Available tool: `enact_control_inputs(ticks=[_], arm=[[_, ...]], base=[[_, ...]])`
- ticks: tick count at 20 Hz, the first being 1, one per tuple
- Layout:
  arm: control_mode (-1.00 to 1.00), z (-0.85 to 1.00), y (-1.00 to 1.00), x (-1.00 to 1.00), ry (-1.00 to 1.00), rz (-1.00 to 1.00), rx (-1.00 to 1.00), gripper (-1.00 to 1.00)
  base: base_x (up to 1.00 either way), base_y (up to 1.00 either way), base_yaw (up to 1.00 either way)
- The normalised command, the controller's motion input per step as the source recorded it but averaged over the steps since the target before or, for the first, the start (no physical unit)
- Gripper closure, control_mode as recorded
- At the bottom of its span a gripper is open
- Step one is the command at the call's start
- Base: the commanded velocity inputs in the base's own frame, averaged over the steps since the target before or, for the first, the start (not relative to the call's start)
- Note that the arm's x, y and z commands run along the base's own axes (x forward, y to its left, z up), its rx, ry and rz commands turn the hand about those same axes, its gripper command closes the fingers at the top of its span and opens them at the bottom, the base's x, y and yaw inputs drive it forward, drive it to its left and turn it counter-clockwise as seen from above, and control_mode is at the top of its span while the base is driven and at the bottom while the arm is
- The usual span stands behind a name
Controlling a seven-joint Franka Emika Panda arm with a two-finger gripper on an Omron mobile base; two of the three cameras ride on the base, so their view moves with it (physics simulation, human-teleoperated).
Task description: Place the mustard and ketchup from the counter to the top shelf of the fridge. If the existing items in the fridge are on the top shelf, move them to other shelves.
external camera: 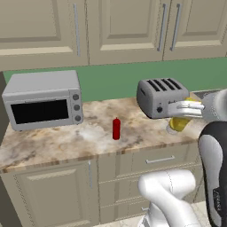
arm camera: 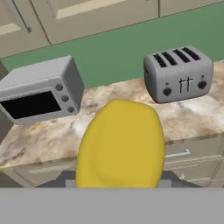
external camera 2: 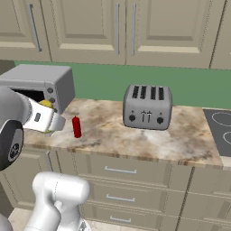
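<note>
Mustard (arm camera: 119, 144), smooth rounded yellow bottle, seemingly clamped between fingers (external camera: 178, 105).

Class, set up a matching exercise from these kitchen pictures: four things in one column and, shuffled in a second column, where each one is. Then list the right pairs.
Things:
1. mustard
2. ketchup
3. toaster
4. toaster oven

Places:
A. standing alone near the front of the counter
B. at the counter's left end
C. held in the hand, lifted off the counter
D. by the green wall, right of the red bottle

Pairs: 1-C, 2-A, 3-D, 4-B
</note>
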Motion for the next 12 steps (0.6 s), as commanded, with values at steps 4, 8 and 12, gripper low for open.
enact_control_inputs(ticks=[4,8,12], arm=[[-1.0,0.0,0.0,-0.71,0.0,0.13,0.0,1.0],[1.0,0.0,0.0,-0.48,0.0,0.04,0.0,1.0],[1.0,0.0,0.0,0.0,0.0,0.0,0.0,1.0]], base=[[0.0,0.0,0.0],[-0.5,0.01,0.07],[-1.0,0.39,0.3]])
